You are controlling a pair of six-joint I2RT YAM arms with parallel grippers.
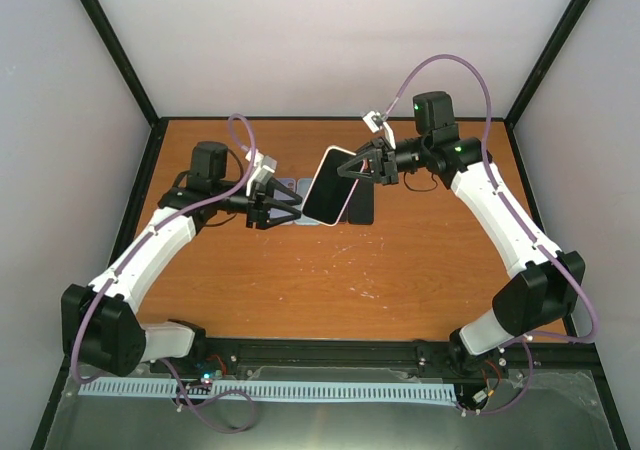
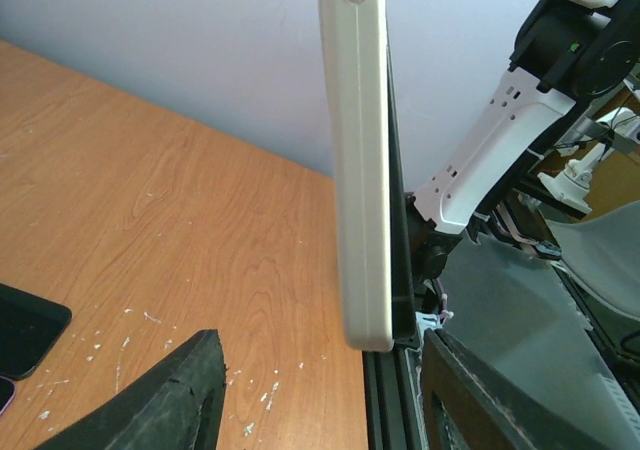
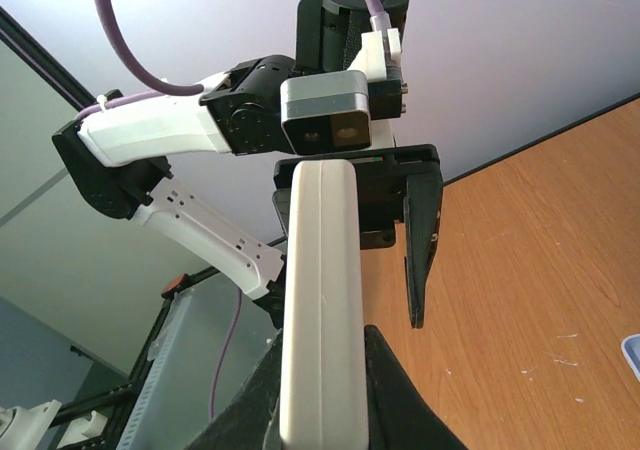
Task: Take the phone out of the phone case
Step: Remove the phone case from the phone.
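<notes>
From the left, the left gripper (image 1: pixel 290 211) hangs with its fingers apart just short of the phone (image 1: pixel 328 188), which sits in its white case (image 2: pixel 360 170) and is pinched above the table (image 1: pixel 400 260) by the right gripper (image 1: pixel 350 169), so I'd say next the left must grip the cased phone so the right can let go.

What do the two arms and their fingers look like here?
Both the left arm and right arm have white shells, black joints and a looping purple cable. The fingers are black, tapering wedges. Small green lights glow on the right arm's wrist.
</notes>
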